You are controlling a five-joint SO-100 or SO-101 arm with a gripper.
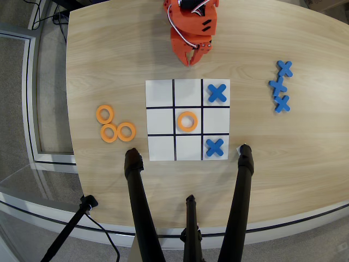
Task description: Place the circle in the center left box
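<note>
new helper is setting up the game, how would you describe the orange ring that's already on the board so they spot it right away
Find the white tic-tac-toe board in the middle of the wooden table in the overhead view. The orange ring lies in its middle cell. It is the only ring on the board: the other three rings sit clustered on bare wood to the left, and the board's other pieces are two blue X pieces.

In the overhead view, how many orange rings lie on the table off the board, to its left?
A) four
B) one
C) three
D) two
C: three loose orange rings sit on the wood left of the board, while a fourth ring lies in the board's middle cell.
</note>
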